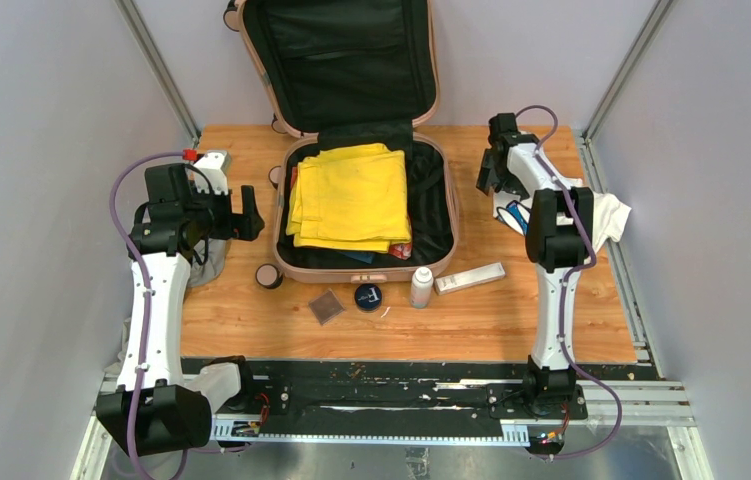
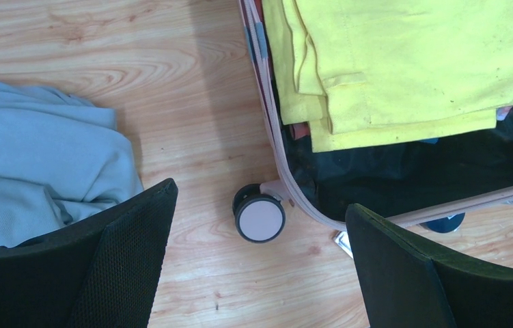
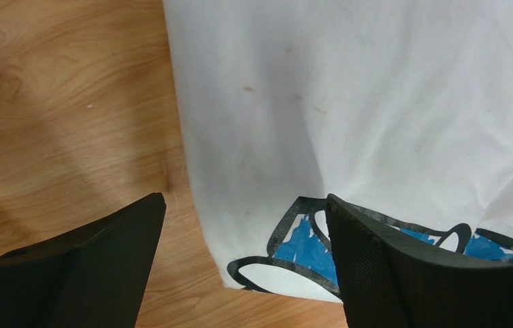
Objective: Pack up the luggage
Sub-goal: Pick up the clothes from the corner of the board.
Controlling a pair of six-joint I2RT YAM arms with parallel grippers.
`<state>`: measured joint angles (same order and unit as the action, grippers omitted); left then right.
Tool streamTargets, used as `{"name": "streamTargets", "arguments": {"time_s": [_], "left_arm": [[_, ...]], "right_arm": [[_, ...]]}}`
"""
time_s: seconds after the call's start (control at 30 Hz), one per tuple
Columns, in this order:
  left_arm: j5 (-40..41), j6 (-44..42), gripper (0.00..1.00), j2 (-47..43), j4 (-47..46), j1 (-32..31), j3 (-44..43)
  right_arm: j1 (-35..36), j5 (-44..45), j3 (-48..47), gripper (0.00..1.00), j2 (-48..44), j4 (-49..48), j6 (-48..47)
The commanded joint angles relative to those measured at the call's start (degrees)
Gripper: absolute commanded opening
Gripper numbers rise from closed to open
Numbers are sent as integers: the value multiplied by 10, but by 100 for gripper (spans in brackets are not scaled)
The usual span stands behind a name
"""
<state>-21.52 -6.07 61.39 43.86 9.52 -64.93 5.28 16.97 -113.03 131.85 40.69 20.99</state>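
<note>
The pale pink luggage (image 1: 351,273) lies open mid-table, its black-lined lid (image 1: 341,60) leaning on the back wall. A folded yellow garment (image 1: 356,195) fills the base, also visible in the left wrist view as the yellow garment (image 2: 410,61). My left gripper (image 1: 246,215) hovers open just left of the luggage, over bare wood beside a corner wheel (image 2: 260,219); the left gripper (image 2: 261,196) holds nothing. My right gripper (image 1: 489,175) is open above the corner of a white shirt (image 3: 376,102) with a blue and black print. The right gripper (image 3: 244,198) holds nothing.
A light blue cloth (image 2: 35,164) lies left of the luggage under the left arm. In front of the luggage stand a dark square (image 1: 327,306), a round blue tin (image 1: 368,296), a white bottle (image 1: 421,287) and a white tube (image 1: 469,277). Walls close both sides.
</note>
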Motion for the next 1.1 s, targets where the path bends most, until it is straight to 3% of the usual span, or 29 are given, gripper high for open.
{"name": "streamTargets", "arguments": {"time_s": [0.0,0.17,0.27,0.37,0.57,0.77,1.07], "left_arm": [[9,-12,100,0,7,-3,-7],[12,-13,100,-1,7,-3,-9],[12,-10,100,-4,7,-3,-12],[12,-9,100,-9,7,-3,-14],[13,-10,100,-18,8,-3,-16],[11,-10,100,-23,16,-3,-23],[14,-13,100,-31,25,-3,-38]], "right_arm": [[-17,16,28,88,12,16,5],[-37,-11,59,81,10,10,10],[-48,-37,76,71,6,6,16],[-48,-57,87,53,-3,4,18],[-81,-123,144,2,-49,-38,30],[-99,-268,192,0,-114,-106,56],[-99,-554,241,0,-199,-255,165]]}}
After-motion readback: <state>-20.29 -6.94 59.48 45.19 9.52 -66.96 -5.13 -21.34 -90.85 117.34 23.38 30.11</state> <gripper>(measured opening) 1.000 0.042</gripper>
